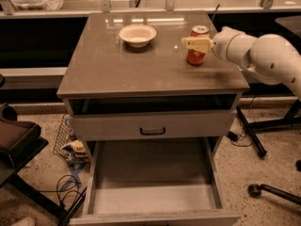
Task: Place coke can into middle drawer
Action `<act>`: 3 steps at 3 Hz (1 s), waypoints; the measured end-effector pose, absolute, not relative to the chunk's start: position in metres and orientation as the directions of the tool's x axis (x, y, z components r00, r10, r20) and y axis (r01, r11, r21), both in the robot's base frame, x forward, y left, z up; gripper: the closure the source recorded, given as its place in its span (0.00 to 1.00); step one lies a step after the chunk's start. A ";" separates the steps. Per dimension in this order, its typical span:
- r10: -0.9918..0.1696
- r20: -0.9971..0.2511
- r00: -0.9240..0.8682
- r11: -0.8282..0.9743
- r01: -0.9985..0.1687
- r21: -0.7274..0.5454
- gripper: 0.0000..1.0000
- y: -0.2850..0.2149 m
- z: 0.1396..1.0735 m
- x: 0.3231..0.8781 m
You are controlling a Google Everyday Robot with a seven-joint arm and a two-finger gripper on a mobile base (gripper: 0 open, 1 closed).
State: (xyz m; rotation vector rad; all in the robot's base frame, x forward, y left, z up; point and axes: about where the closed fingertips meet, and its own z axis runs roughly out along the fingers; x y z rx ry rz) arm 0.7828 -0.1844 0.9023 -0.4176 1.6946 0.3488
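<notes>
The coke can (196,56), red with a silver top, stands upright on the right rear part of the cabinet top (141,65). My gripper (193,44) reaches in from the right on a white arm and sits level with the can's upper half, crossing its front. The can rests on the surface. The middle drawer (153,199) is pulled out wide below, pale grey, with a bare floor. It lies well below and in front of the can.
A white bowl (138,34) sits on the cabinet top at the rear left. A shut drawer front with a black handle (152,131) is above the open drawer. Cables and a wire basket (70,145) lie left of the cabinet; chair legs (263,189) stand on the right.
</notes>
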 end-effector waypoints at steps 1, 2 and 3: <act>-0.035 -0.992 -0.118 0.878 -0.478 0.026 0.36 -0.176 0.893 0.776; -0.026 -0.993 -0.111 0.872 -0.489 0.032 0.60 -0.168 0.894 0.775; -0.031 -0.993 -0.110 0.870 -0.493 0.028 0.91 -0.165 0.894 0.776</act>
